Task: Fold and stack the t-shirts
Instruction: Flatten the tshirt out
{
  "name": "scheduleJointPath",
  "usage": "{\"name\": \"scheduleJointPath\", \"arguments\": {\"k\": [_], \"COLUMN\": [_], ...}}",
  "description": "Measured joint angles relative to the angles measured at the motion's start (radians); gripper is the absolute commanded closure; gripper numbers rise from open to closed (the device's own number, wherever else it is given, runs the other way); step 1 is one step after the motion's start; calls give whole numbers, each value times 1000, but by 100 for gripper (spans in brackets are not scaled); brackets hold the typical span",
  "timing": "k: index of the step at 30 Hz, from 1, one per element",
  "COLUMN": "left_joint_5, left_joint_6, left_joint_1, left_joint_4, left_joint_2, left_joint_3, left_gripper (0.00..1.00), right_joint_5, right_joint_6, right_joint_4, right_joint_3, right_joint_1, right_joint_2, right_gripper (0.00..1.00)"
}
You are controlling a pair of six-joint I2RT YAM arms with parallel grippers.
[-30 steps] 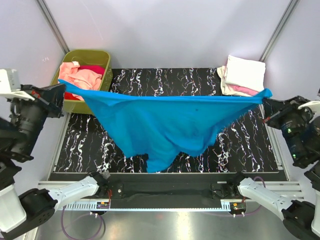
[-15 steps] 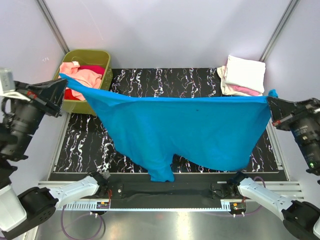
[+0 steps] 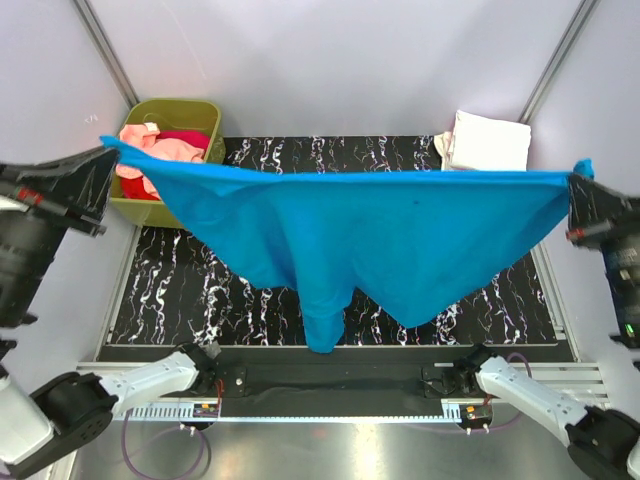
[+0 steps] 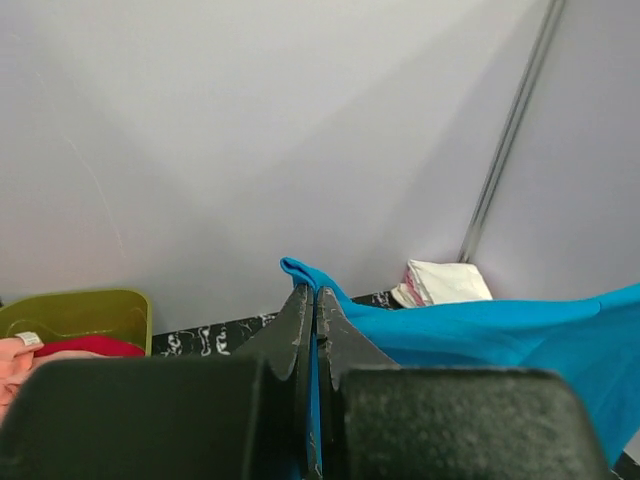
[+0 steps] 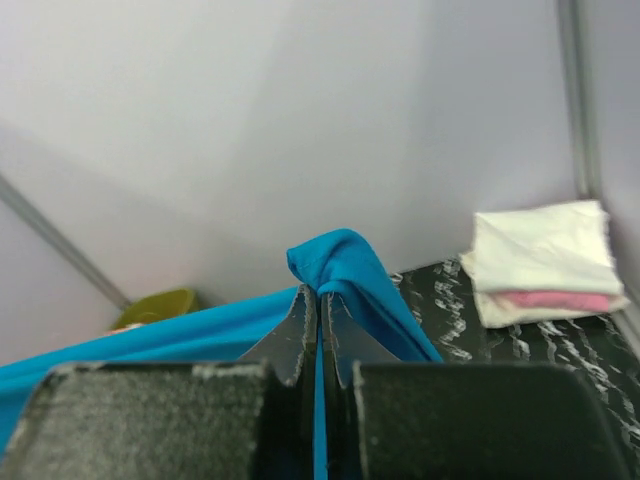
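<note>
A bright blue t-shirt [image 3: 370, 235] hangs stretched in the air across the whole table, its top edge taut from left to right. My left gripper [image 3: 104, 148] is shut on its left corner [image 4: 300, 272], high above the tub. My right gripper [image 3: 577, 172] is shut on its right corner [image 5: 340, 258] at the far right. The shirt's lower part sags, with one sleeve or tail [image 3: 322, 325] dangling near the front edge. A folded stack of cream-white and pink t-shirts [image 3: 487, 142] lies at the back right corner. More t-shirts, salmon-peach and red [image 3: 160, 150], fill the tub.
An olive-green plastic tub [image 3: 205, 112] stands at the back left corner of the black marbled table [image 3: 170, 290]. Grey walls and slanted metal posts [image 3: 548, 60] enclose the back and sides. Both arm bases [image 3: 150, 380] sit at the near edge.
Both grippers have moved outward and upward, pulling the blue t-shirt tighter and higher. Its top edge now runs nearly straight, and the hanging cloth has spread wider.
</note>
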State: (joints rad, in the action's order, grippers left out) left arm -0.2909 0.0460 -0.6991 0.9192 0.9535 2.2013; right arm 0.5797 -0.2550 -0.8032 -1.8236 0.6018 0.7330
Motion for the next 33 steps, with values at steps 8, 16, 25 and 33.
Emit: {"name": "scheduleJointPath", "arguments": {"k": [8, 16, 25, 33], "left_joint_5": [-169, -126, 8, 25], "left_joint_6": [-91, 21, 124, 184], "left_joint_1": [27, 410, 449, 416], "left_joint_4": [-25, 53, 196, 137], "left_joint_2": [291, 996, 1349, 894], "left_joint_3": [107, 306, 43, -291], "left_gripper": [100, 54, 1, 1], "right_joint_5": [191, -178, -313, -415], "right_joint_6": [48, -78, -121, -143], "right_joint_4": [-75, -272, -393, -212], "right_joint_3": [-195, -517, -358, 34], "right_joint_1": [-54, -365, -396, -374], "right_joint_2": [512, 1441, 1561, 1071], "right_gripper": [100, 11, 0, 0]}}
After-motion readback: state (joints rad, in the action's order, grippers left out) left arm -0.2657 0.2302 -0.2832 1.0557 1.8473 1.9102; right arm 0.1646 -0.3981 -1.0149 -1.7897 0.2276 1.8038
